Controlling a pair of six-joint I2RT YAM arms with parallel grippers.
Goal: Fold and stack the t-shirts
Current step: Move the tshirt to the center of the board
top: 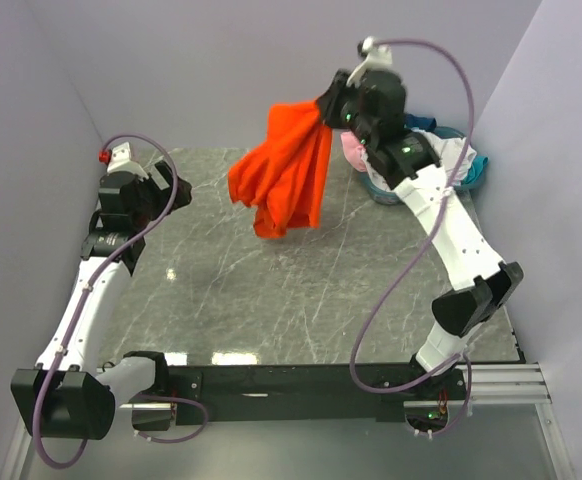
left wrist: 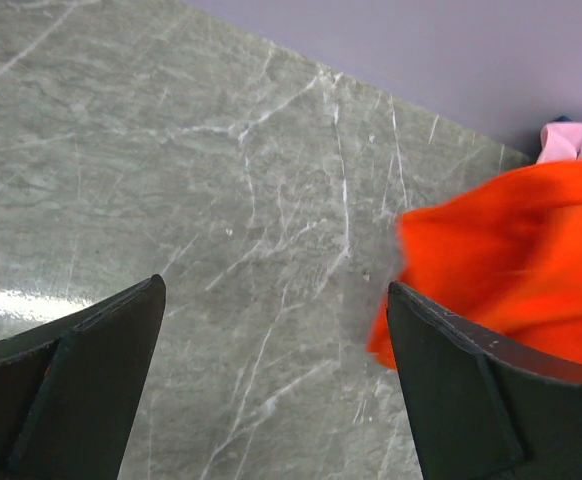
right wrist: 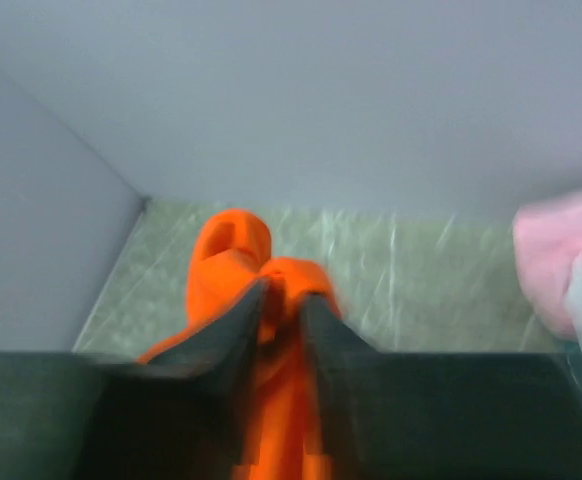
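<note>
The orange t-shirt (top: 286, 180) hangs bunched in the air over the far middle of the worktop (top: 251, 300). Its top corner is pinched, and the rest trails down and a little to the left in loose folds. Its long axis therefore runs almost straight down from the grip. The lower end appears to hang clear of the marble, though I cannot be sure of that.

The right claw (right wrist: 283, 310) holds it from above. In the wrist view its two fingers stand close together with a wad of orange cloth squeezed between them, so it is gripping the shirt at its topmost point. The shirt lies directly below and in front of this claw.

The left claw (left wrist: 271, 390) is spread wide and holds nothing, high over bare marble at the left side. From it the shirt lies to the right and well apart, its orange edge showing just past the right finger.

My judgement is that the free lower hem faces the left arm, so that arm is the one placed to catch it.

The pile of other t-shirts (top: 356, 152) sits at the far right corner, behind the right arm.
</note>
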